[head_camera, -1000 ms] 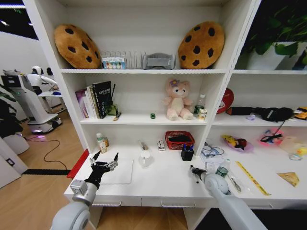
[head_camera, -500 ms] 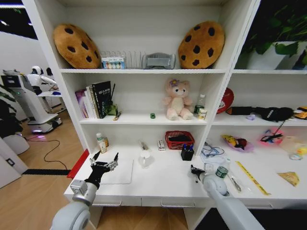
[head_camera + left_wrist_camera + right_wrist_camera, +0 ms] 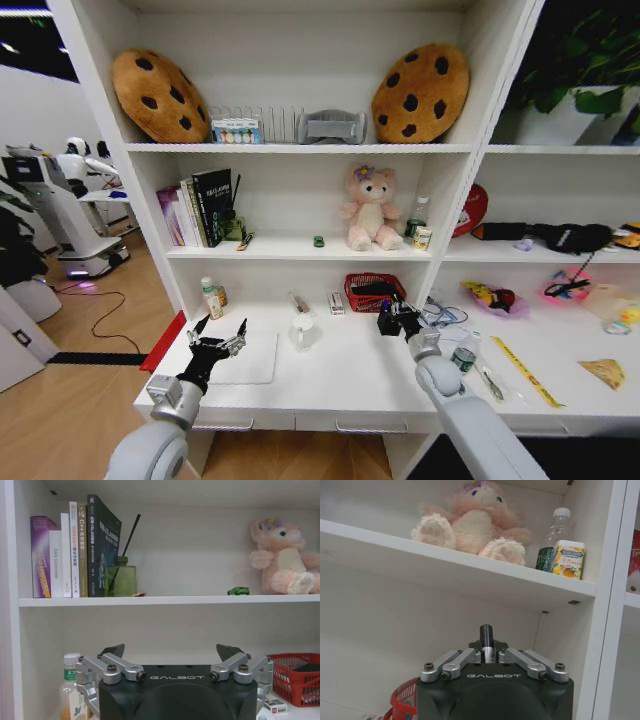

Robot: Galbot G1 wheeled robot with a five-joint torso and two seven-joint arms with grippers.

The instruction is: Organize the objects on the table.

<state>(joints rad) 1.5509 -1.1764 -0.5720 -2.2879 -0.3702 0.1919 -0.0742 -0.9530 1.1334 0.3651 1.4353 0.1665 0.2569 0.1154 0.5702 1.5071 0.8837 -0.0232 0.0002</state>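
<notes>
My right gripper (image 3: 399,319) hovers over the back of the white table (image 3: 345,385), just beside the black pen holder (image 3: 386,324). In the right wrist view the right gripper (image 3: 486,651) is shut on a dark pen (image 3: 486,632) that sticks up between its fingers. My left gripper (image 3: 217,338) hangs open over the slim white laptop (image 3: 252,362) at the table's left end; in the left wrist view the left gripper (image 3: 170,654) has nothing between its fingers. A clear cup (image 3: 303,331) stands mid-table. The green-capped bottle (image 3: 462,357) stands right of my right arm. A tiny green toy car (image 3: 318,241) rests on the shelf above.
A red basket (image 3: 374,292) and a white-capped drink bottle (image 3: 211,297) stand at the back wall. Books (image 3: 200,208) and a pink plush bear (image 3: 370,208) fill the shelf above. A yellow ruler (image 3: 525,371) and assorted clutter lie to the right. Another robot (image 3: 60,210) stands far left.
My right gripper has risen and moved back from near the table's front to the pen holder, and has now shut on the pen. The left arm has not moved.
</notes>
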